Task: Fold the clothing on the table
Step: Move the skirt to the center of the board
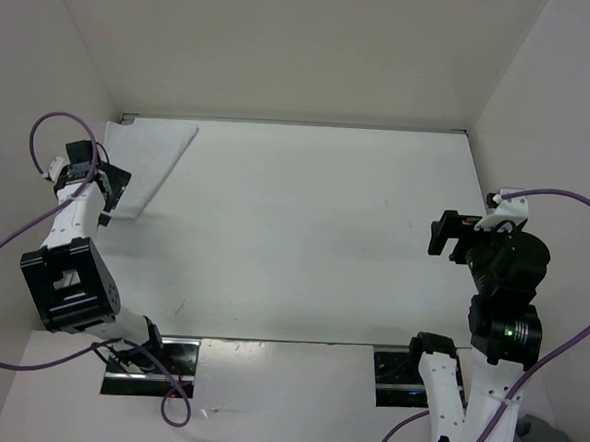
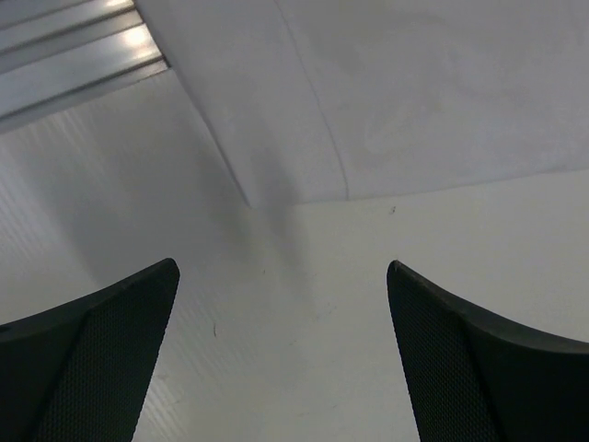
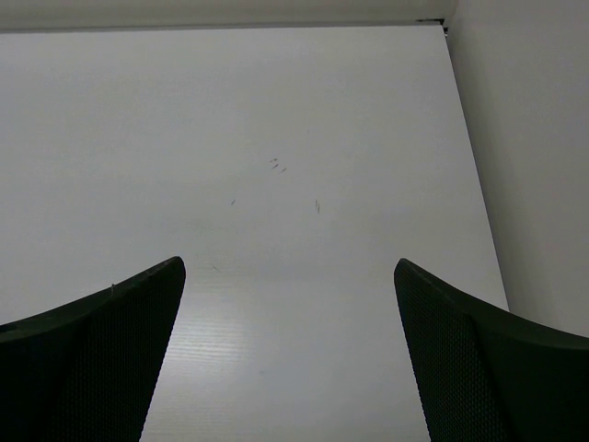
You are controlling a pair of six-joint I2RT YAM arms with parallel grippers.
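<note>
one white clothing (image 1: pixel 154 157) (plain, flat) lies in the table's (image 1: pixel 304 232) far-left corner.

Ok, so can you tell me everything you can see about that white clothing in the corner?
The clothing is thin, plain white fabric, nearly the same white as the table it lies flat on. It looks like a smooth, slanted sheet with straight edges and a faint line running across it, only lightly wrinkled. It sits in the far left corner, by the wall. The open left gripper hangs near its closest corner; nothing grips it.
</note>
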